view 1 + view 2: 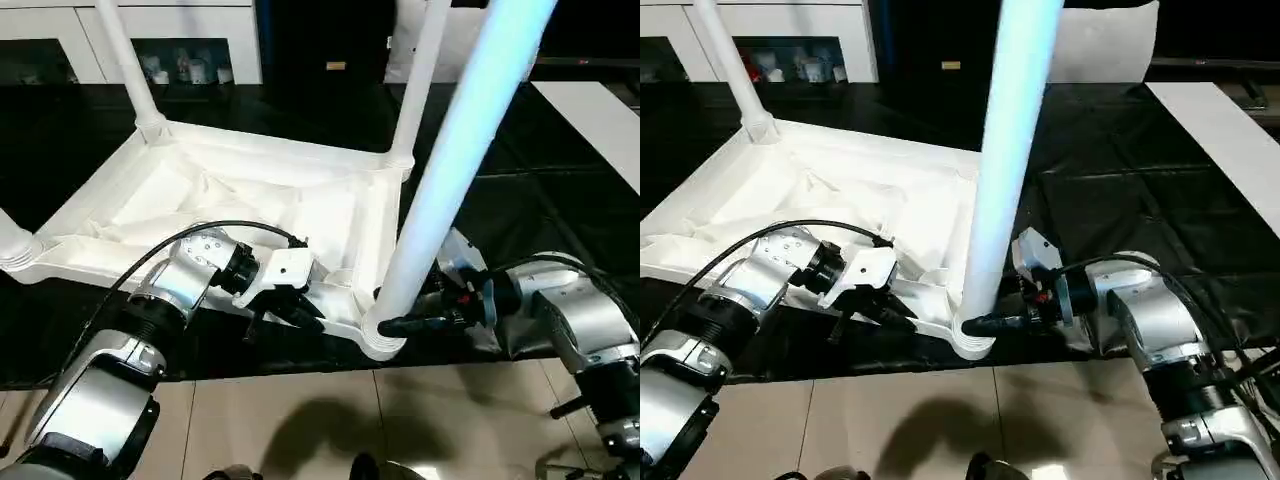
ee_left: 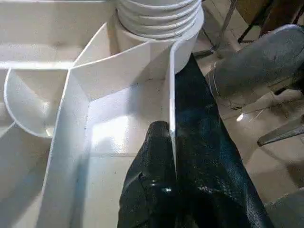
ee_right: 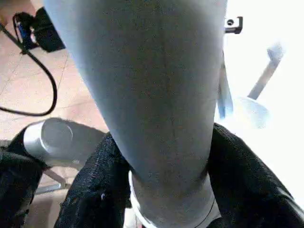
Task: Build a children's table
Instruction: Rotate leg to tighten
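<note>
Fourth leg going into its corner socket, tabletop upside down.

Left eye view: the children's table (image 1: 250, 190) lies centre-frame on a black surface (image 1: 560, 190), white cabinets (image 1: 60, 40) upper left; next probably twisting the leg (image 1: 440, 180) home. Left wrist view: left gripper (image 2: 172, 156) pinches the table's rim. Right wrist view: right gripper (image 3: 161, 164) straddles the leg's base; grip unclear.

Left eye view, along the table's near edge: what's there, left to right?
Left silver forearm → left end effector shut on the upturned table top's near rim → near-corner leg standing in its socket → right end effector at that leg's base → right silver forearm.
</note>
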### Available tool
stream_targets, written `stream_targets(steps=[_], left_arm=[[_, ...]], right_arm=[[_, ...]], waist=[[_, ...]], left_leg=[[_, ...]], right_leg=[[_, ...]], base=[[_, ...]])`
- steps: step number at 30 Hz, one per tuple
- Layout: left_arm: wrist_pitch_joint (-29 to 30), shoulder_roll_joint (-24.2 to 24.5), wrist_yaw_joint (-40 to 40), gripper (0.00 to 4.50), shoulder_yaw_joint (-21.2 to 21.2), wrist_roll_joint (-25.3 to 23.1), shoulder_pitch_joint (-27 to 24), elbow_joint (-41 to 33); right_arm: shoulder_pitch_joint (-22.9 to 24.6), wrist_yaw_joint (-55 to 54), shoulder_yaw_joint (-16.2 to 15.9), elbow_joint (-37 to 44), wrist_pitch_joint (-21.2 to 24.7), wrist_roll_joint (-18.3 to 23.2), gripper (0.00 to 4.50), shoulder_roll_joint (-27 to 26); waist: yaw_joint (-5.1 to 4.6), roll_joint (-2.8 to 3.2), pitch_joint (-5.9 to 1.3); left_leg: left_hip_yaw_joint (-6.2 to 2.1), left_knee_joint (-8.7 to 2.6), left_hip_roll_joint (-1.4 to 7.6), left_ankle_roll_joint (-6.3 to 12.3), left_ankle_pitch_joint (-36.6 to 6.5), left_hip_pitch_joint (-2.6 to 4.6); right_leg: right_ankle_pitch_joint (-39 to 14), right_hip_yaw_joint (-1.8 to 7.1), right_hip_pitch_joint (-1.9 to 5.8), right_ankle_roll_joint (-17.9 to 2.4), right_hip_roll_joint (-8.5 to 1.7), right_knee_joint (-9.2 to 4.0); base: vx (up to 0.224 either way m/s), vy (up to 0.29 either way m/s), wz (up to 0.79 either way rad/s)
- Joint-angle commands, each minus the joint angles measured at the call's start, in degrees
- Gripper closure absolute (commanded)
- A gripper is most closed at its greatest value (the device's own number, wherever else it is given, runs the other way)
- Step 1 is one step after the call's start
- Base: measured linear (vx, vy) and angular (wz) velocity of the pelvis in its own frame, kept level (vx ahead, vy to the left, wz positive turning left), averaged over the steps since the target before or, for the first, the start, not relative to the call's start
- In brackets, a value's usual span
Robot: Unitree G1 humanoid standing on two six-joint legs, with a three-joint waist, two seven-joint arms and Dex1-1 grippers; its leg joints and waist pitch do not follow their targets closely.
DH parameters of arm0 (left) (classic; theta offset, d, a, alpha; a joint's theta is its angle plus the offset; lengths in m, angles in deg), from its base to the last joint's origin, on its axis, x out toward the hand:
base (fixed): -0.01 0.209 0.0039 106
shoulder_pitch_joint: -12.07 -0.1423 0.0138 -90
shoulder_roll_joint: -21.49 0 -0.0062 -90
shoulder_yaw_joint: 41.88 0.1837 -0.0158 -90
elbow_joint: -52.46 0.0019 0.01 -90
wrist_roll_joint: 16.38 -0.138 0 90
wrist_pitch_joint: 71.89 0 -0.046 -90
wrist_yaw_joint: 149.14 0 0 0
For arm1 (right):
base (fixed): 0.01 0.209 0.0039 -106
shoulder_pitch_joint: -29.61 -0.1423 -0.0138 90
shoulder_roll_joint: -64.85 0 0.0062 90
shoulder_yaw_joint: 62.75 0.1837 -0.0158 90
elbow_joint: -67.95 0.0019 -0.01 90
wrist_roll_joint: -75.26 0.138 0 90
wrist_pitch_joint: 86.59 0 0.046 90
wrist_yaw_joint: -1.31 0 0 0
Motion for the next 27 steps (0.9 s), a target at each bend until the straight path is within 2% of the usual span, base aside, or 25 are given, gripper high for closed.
stream_targets(steps=[1,4,5,6,8,9,10,11,14,16,17,18,19,20,21,22,23,24,26,27], left_arm=[[0.5,-0.9,2.6,4.50,-0.4,0.1,1.5,-0.7],[2.2,-1.3,4.1,4.50,-0.8,-0.1,1.6,-0.8],[4.9,-2.1,6.2,4.50,-1.5,0.2,1.8,-0.9],[9.1,-3.4,9.4,4.50,-2.4,0.3,2.0,-1.6],[16.0,-6.1,14.9,4.50,-3.8,0.6,2.4,-3.3],[16.0,-6.1,14.9,4.50,-3.8,0.6,2.4,-3.3],[18.8,-7.7,17.6,4.50,-4.6,0.9,2.7,-3.9],[20.4,-8.6,19.1,4.50,-5.1,1.1,3.0,-4.2],[23.0,-11.5,25.1,4.50,-6.6,1.0,4.6,-3.0],[24.3,-14.2,32.4,4.50,-8.5,1.0,6.7,-0.6],[24.8,-15.3,35.6,4.50,-9.5,1.0,7.5,0.2],[25.0,-16.3,39.3,4.50,-10.6,1.1,8.1,0.9],[25.0,-16.3,39.3,4.50,-10.6,1.1,8.1,0.9],[25.2,-16.9,41.4,4.50,-11.3,1.0,8.4,1.1],[25.4,-17.4,42.8,4.50,-11.6,0.4,8.3,0.8],[25.5,-17.5,43.3,4.50,-11.6,0.1,8.3,0.5],[25.5,-17.5,43.3,4.50,-11.6,0.1,8.3,0.5],[25.5,-17.5,43.2,4.50,-11.4,-0.4,7.9,-0.2],[24.9,-17.1,42.5,4.50,-11.0,-0.9,7.3,-0.9],[24.7,-16.3,41.6,4.50,-10.3,-1.4,6.4,-1.8]], right_arm=[[0.9,1.1,-1.4,2.4,2.3,3.3,2.50,-1.1],[1.4,-0.9,-1.1,3.7,4.3,3.8,2.50,-1.9],[2.0,-4.4,-0.9,5.0,6.7,3.5,2.50,-3.2],[2.5,-10.8,-0.9,6.0,8.9,1.6,2.50,-5.9],[1.9,-22.7,0.6,5.9,12.9,-0.5,2.50,-12.3],[1.9,-22.7,0.6,5.9,12.9,-0.5,2.50,-12.3],[1.3,-27.3,1.2,5.2,13.9,-1.6,2.50,-15.3],[0.8,-29.8,1.6,4.9,14.5,-2.1,2.50,-16.9],[-1.1,-37.3,2.4,1.9,15.5,-4.4,2.50,-21.5],[-3.3,-46.2,3.6,-2.5,15.2,-6.9,2.50,-25.9],[-4.1,-50.5,4.5,-4.3,14.7,-8.0,2.50,-27.6],[-4.9,-54.7,5.8,-6.3,13.6,-8.4,2.50,-29.4],[-4.9,-54.7,5.8,-6.3,13.6,-8.4,2.50,-29.4],[-5.3,-57.2,6.7,-7.4,12.9,-8.5,2.50,-30.4],[-5.5,-59.1,7.5,-7.9,11.6,-8.7,2.50,-31.7],[-5.5,-59.8,7.7,-8.0,11.0,-8.8,2.16,-32.2],[-5.5,-59.8,7.7,-8.0,11.0,-8.8,2.16,-32.2],[-5.4,-60.5,8.3,-7.8,10.2,-9.1,1.96,-33.0],[-5.2,-60.5,8.2,-7.2,9.3,-9.7,1.72,-33.0],[-4.6,-60.4,8.4,-6.3,8.3,-10.6,1.59,-32.6]], waist=[[-0.41,-0.60,-3.87],[-0.44,-0.59,-3.81],[-0.56,-0.75,-3.73],[-0.66,-0.42,-3.62],[-1.44,-0.55,-3.65],[-1.80,-0.55,-3.59],[-2.45,-0.57,-3.52],[-3.10,-0.55,-3.64],[-4.55,-0.45,-3.59],[-4.79,-0.23,-3.65],[-5.04,-0.38,-3.70],[-5.15,-0.27,-3.72],[-5.21,-0.27,-3.70],[-5.02,-0.28,-3.84],[-5.17,-0.21,-3.88],[-5.16,-0.20,-4.02],[-5.03,-0.22,-4.15],[-5.00,-0.18,-4.12],[-4.86,-0.21,-4.45],[-4.80,-0.10,-4.38]], left_leg=[[0.27,-3.75,1.41,7.51,-5.1,-0.12],[0.23,-3.82,1.43,6.86,-5.7,-0.05],[0.28,-3.87,1.38,6.50,-5.9,0.00],[0.21,-3.93,1.36,5.57,-5.9,0.10],[0.10,-3.97,0.92,3.87,-6.5,0.21],[0.05,-3.87,0.70,3.54,-6.8,-0.02],[0.00,-3.76,0.39,3.22,-7.0,-0.49],[-0.04,-3.67,0.20,3.45,-7.2,-0.29],[-0.11,-3.57,0.18,4.40,-7.7,-0.40],[0.01,-3.41,-0.01,4.74,-8.0,-0.18],[-0.03,-3.38,0.01,4.46,-7.8,-0.22],[0.02,-3.35,-0.10,4.54,-7.6,-0.13],[-0.02,-3.40,0.03,4.60,-7.6,-0.14],[-0.04,-3.46,0.08,5.36,-7.1,-0.20],[-0.17,-3.54,0.40,5.85,-6.4,-0.45],[-0.19,-3.56,0.49,6.02,-5.9,-0.47],[-0.23,-3.56,0.56,6.67,-4.7,-0.47],[-0.27,-3.57,0.60,7.12,-4.2,-0.58],[-0.25,-3.44,0.73,8.66,-1.7,-0.74],[-0.25,-3.44,0.82,9.47,-0.6,-0.74]], right_leg=[[-24.9,3.75,4.29,-4.5,-4.12,-3.97],[-26.3,3.68,4.27,-3.7,-4.10,-4.25],[-27.0,3.74,4.26,-3.3,-4.05,-4.41],[-27.5,3.65,4.06,-3.3,-4.05,-4.51],[-29.8,3.36,4.10,-2.3,-4.06,-4.97],[-30.7,3.16,4.20,-1.8,-4.06,-5.01],[-32.1,2.80,4.55,-0.6,-3.91,-5.26],[-32.1,2.71,4.37,-0.3,-3.86,-5.61],[-31.4,2.63,4.19,-1.0,-3.70,-5.62],[-31.9,2.53,3.92,-1.3,-3.76,-5.93],[-32.0,2.42,3.92,-1.2,-3.70,-5.80],[-32.0,2.42,3.87,-1.1,-3.74,-5.95],[-31.8,2.47,3.86,-1.2,-3.82,-5.90],[-30.3,2.63,4.06,-1.3,-3.75,-5.80],[-28.4,2.81,4.11,-2.2,-3.92,-5.28],[-27.3,2.91,4.16,-2.5,-3.91,-5.13],[-24.6,3.16,4.22,-3.5,-3.97,-4.67],[-23.2,3.26,4.30,-4.0,-3.92,-4.42],[-18.5,3.58,4.56,-5.9,-4.04,-3.54],[-16.6,3.67,4.50,-6.9,-4.05,-3.26]], base=[[0.000,0.000,0.00],[0.000,0.000,0.00],[0.000,0.000,0.00],[0.000,0.000,0.00],[0.000,0.000,0.00],[0.000,0.000,0.00],[0.000,0.000,0.00],[0.000,0.000,0.00],[0.000,0.000,0.00],[0.000,0.000,0.00],[0.000,0.000,0.00],[0.000,0.000,0.00],[0.000,0.000,0.00],[0.000,0.000,0.00],[0.000,0.000,0.00],[0.000,0.000,0.00],[0.000,0.000,0.00],[0.000,0.000,0.00],[0.000,0.000,0.00],[0.000,0.000,0.00]])
